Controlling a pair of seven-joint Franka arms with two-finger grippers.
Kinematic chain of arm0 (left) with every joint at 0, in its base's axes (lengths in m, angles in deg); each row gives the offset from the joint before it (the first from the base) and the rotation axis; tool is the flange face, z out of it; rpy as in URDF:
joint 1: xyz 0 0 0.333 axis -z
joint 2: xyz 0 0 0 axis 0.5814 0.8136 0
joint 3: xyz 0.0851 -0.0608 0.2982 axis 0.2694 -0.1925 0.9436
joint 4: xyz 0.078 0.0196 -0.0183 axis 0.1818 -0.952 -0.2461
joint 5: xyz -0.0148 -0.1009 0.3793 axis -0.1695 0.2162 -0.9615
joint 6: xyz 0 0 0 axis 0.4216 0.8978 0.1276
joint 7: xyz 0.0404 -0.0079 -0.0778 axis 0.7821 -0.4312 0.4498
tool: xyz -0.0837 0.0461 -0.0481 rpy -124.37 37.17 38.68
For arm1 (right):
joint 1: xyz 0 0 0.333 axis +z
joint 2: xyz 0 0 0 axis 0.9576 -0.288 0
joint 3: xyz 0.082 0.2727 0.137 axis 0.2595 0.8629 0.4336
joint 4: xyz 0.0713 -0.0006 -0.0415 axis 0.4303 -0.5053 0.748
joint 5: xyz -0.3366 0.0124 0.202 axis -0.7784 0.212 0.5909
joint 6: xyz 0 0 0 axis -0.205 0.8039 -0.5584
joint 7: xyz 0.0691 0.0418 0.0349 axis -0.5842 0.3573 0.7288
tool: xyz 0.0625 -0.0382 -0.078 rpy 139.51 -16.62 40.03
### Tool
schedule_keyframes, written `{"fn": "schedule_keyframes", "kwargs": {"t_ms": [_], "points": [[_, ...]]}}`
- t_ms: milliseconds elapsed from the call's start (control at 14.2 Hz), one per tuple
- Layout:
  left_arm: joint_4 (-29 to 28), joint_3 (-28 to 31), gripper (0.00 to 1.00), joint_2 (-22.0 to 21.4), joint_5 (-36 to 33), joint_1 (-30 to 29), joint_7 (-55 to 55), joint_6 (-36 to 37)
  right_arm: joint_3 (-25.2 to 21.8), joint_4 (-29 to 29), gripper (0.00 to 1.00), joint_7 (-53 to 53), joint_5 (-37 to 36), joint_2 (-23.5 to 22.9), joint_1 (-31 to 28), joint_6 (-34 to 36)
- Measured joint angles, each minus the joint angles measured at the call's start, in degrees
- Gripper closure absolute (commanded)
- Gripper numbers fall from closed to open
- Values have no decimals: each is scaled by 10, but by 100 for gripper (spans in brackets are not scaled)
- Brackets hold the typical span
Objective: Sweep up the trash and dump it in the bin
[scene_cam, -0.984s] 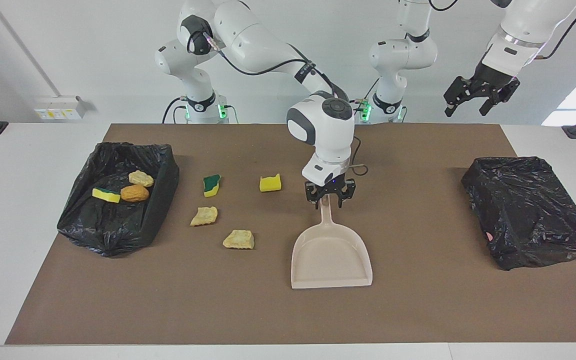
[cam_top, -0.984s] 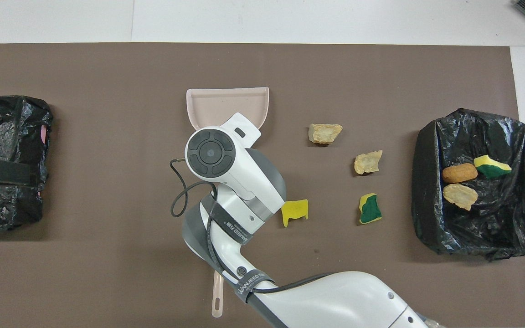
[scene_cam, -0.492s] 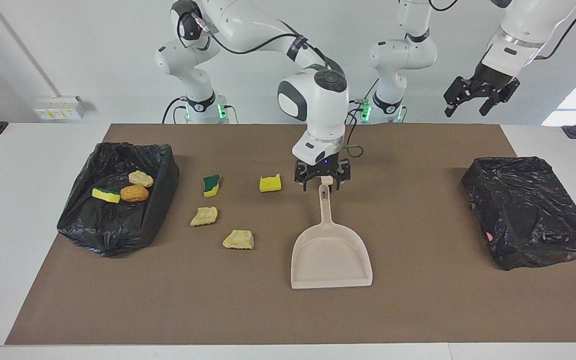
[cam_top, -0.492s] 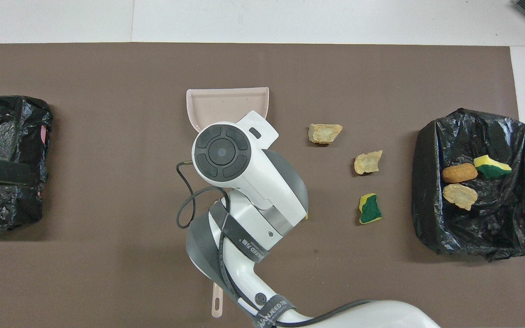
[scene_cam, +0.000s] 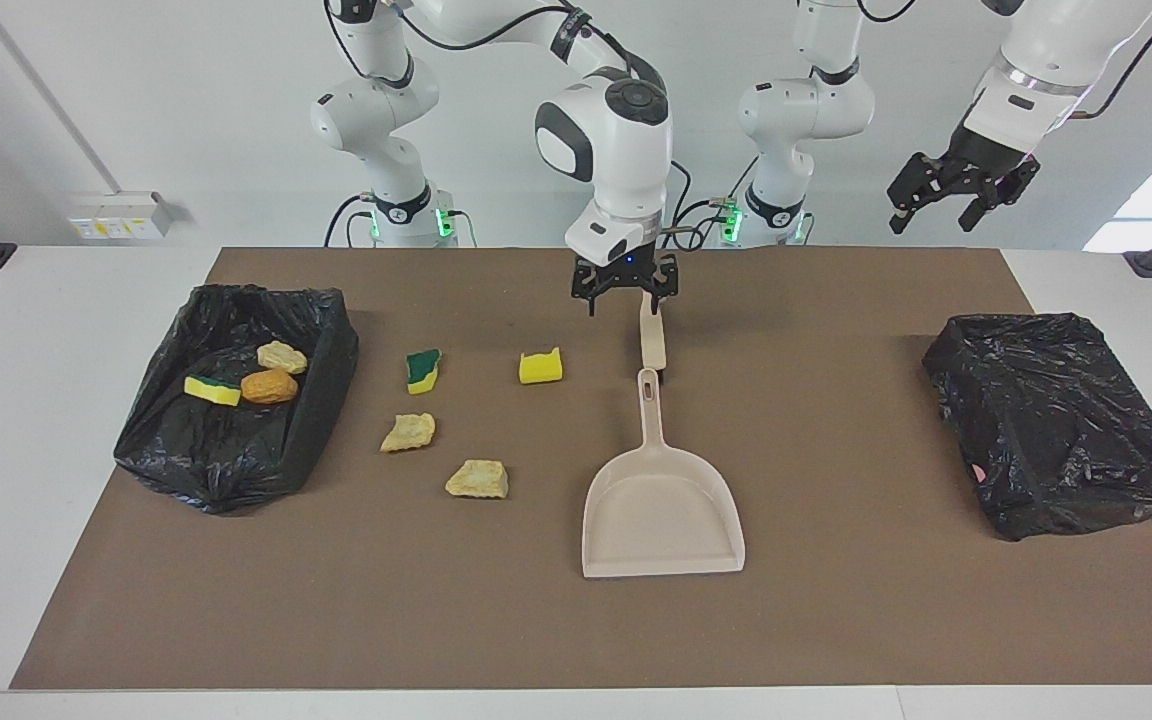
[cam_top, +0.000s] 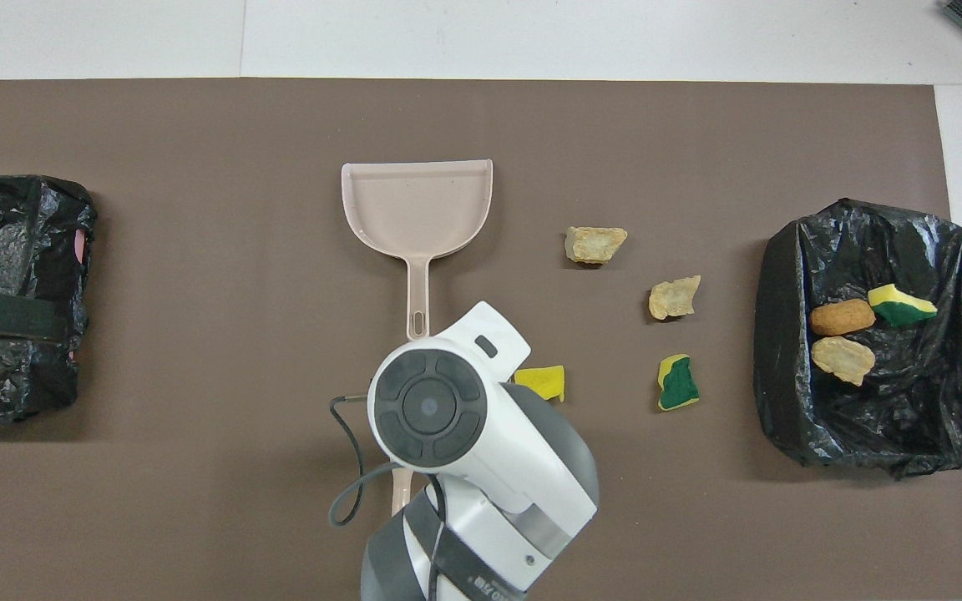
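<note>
Several pieces of trash lie on the brown mat: a yellow chunk [scene_cam: 541,367] [cam_top: 541,381], a green-and-yellow one [scene_cam: 423,370] [cam_top: 678,382] and two beige ones [scene_cam: 408,432] [scene_cam: 478,479]. Three more sit in the black-lined bin [scene_cam: 216,460] [cam_top: 782,334] at the right arm's end. The beige dustpan [scene_cam: 663,510] [cam_top: 417,204] lies flat mid-mat, its handle pointing toward the robots. A beige brush [scene_cam: 652,340] lies just past that handle. My right gripper [scene_cam: 626,300] hangs open and holds nothing above the brush's end. My left gripper [scene_cam: 956,195] waits raised and open.
A second black bag-covered box [scene_cam: 1056,420] [cam_top: 13,292] sits at the left arm's end of the mat. The right arm's wrist [cam_top: 431,409] hides most of the brush in the overhead view.
The right gripper let go of the dustpan's handle, rose and drew back toward the robots. The dustpan stayed flat where it was. The left arm has not moved.
</note>
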Motion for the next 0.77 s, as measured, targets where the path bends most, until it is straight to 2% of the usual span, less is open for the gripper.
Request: {"fn": "schedule_keyframes", "kwargs": {"t_ms": [352,562,773], "points": [[0,0,0,0,0,0,0,0,1,-135,0,-60,23,62,49,-85],[0,0,0,0,0,0,0,0,1,-170,0,-103,23,66,82,-125],[0,0,0,0,0,0,0,0,1,-191,8,-116,23,56,109,-150]]}}
